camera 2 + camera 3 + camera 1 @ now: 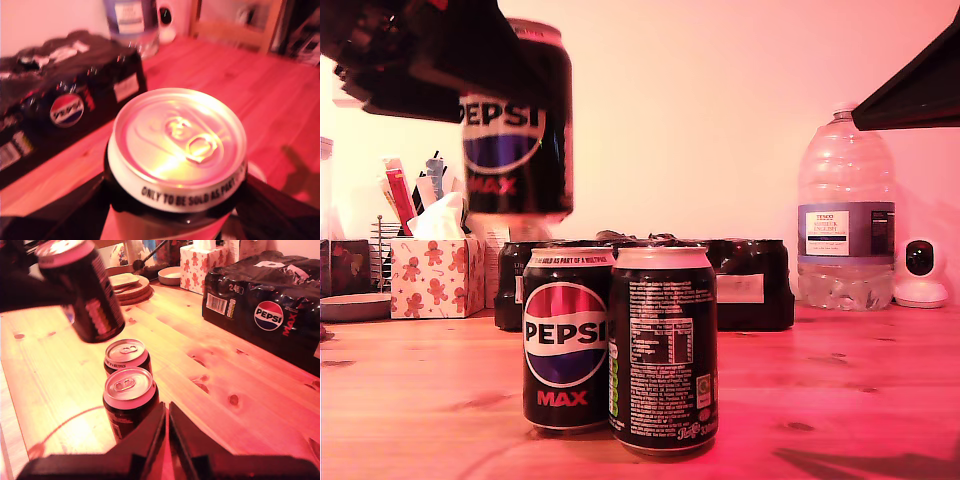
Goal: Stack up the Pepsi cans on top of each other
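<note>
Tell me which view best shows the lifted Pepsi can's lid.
The first wrist view: the lifted Pepsi can fills it, lid and pull tab facing the camera. The exterior view shows only its side and logo; the second wrist view shows it tilted, lid edge-on.

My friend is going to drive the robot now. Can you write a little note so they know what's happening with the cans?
My first end effector is shut on the lifted Pepsi can, held in the air above the two cans standing on the table.
My second end effector is shut and empty, near the can with small print facing out.
The logo can stands right beside that one, both upright.
Done: one can picked up.
Left: nothing is stacked yet. Set the lifted can on a standing one, then add the third.
</note>
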You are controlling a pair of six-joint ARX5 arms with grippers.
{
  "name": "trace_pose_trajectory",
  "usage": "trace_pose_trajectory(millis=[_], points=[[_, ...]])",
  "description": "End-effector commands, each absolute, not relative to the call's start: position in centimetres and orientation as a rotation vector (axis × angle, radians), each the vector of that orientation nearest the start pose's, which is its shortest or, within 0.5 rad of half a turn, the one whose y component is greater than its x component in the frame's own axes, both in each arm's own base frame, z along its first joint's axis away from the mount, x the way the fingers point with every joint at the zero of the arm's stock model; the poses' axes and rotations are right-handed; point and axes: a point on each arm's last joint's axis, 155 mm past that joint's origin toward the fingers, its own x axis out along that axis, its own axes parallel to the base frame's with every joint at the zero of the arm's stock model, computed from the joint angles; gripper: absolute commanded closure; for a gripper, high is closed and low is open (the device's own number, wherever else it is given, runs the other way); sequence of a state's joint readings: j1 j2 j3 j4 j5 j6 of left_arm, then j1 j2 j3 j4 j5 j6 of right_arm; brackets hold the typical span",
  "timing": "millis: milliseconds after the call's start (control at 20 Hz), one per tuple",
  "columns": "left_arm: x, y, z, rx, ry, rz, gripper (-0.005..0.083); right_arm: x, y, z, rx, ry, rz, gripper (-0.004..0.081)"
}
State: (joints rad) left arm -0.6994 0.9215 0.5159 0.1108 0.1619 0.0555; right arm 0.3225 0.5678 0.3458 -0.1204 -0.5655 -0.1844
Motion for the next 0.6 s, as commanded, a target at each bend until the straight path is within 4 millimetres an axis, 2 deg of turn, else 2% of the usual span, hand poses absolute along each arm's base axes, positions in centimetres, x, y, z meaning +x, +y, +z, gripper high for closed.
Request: trace_pose_trajectory(millis=[0,300,550], points=[[25.2,-25.4,21.8,0.11,0.221,-0.888,0.0407,21.4,17.7,17.0,-0.132,0.275,0.914,0.0783],[26.4,-27.1,20.7,0.117,0.283,-0.928,0.0407,21.4,17.7,17.0,-0.133,0.275,0.915,0.0783],[27.1,-27.2,19.7,0.116,0.32,-0.927,0.0407,21.4,17.7,17.0,-0.133,0.275,0.915,0.0783]])
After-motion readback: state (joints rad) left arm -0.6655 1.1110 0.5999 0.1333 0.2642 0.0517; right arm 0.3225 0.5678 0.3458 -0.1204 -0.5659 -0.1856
